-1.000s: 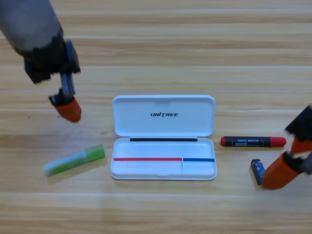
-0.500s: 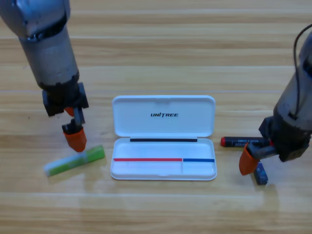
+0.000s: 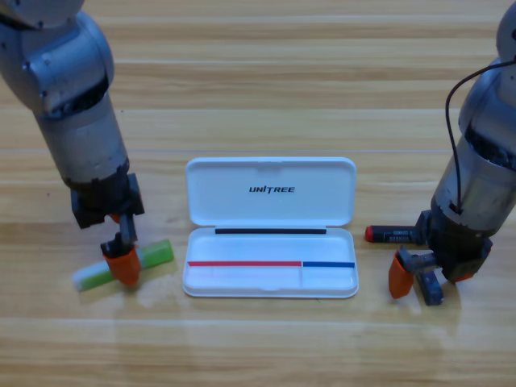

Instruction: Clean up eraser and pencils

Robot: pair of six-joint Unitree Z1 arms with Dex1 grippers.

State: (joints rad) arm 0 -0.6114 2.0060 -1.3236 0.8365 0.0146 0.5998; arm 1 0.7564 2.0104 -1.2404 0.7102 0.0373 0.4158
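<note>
Wooden table (image 3: 266, 89), pale planks with grain running left to right. At centre a white hard-plastic case (image 3: 271, 227) with rounded corners lies open, its lid flat behind the shallow tray and printed UNITREE. Left arm, a grey cylinder, comes down from the upper left; the left gripper (image 3: 123, 264) points straight down onto the stubby light-green and whitish stick (image 3: 155, 255), which lies slightly tilted on the wood just left of the case. An orange jaw tip covers the stick's middle; the jaws are open, not closed on it. Right arm descends from the upper right; the right gripper (image 3: 415, 278) sits low beside the small dark rectangular eraser (image 3: 430, 287), right of the case, jaw state not discernible. The black-barrelled, red-ended marker (image 3: 391, 235) lies just above, partly hidden by the gripper body.
</note>
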